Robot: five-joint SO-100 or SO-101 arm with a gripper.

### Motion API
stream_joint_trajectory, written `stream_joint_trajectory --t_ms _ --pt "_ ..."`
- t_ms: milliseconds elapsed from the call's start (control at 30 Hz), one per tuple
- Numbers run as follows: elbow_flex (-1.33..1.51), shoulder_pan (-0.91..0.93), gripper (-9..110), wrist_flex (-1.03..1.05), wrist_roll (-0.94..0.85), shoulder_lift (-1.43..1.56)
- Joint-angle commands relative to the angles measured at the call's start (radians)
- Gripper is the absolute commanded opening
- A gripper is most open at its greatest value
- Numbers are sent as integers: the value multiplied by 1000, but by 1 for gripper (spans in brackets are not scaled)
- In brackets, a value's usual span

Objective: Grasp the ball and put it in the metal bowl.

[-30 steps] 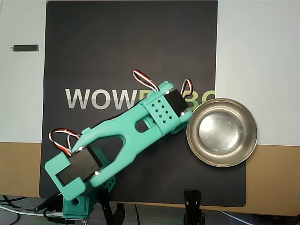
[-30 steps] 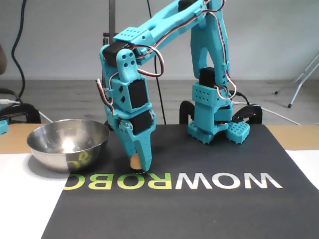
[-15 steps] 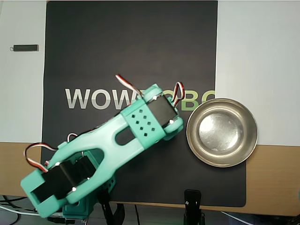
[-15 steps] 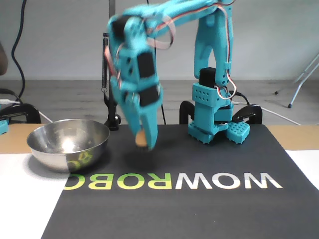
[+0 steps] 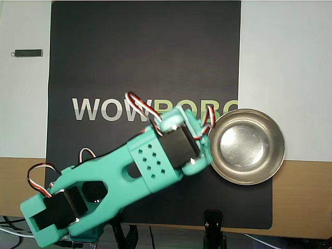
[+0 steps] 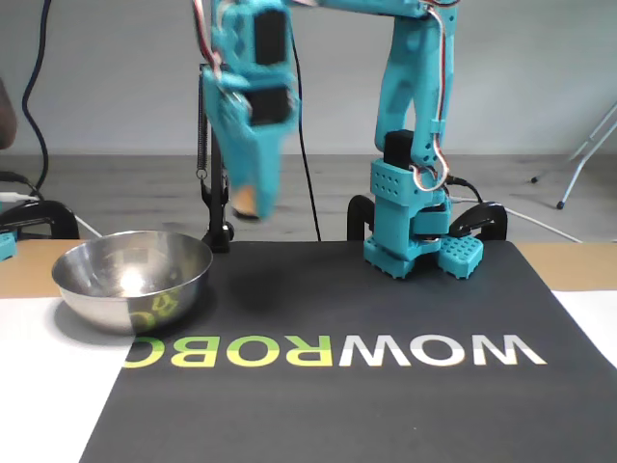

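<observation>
In the fixed view, the small pale peach-orange ball point(image 6: 245, 202) is round and matte, a little blurred, and the teal plastic claw point(image 6: 247, 204) is closed on it, high above the bench. It hangs above and just to the right of the shiny round steel bowl point(image 6: 132, 279), whose rim is at the edge of the black mat with WOWROBO letters point(image 6: 386, 386). The teal arm base point(image 6: 413, 217) stands far right. In the overhead view the arm point(image 5: 129, 171) hides the ball.

Motion-blurred end effector point(image 6: 247, 198) and ball point(image 6: 245, 203) in fixed view; both hidden under the arm overhead.
</observation>
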Motion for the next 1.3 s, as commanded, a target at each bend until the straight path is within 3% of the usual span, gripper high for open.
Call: stream_joint_trajectory --t_ms 0,933,1267 --pt "-69 37 29 6 2 20" --pt "-713 236 28 5 14 -620" --pt "-755 204 28 5 295 -667"
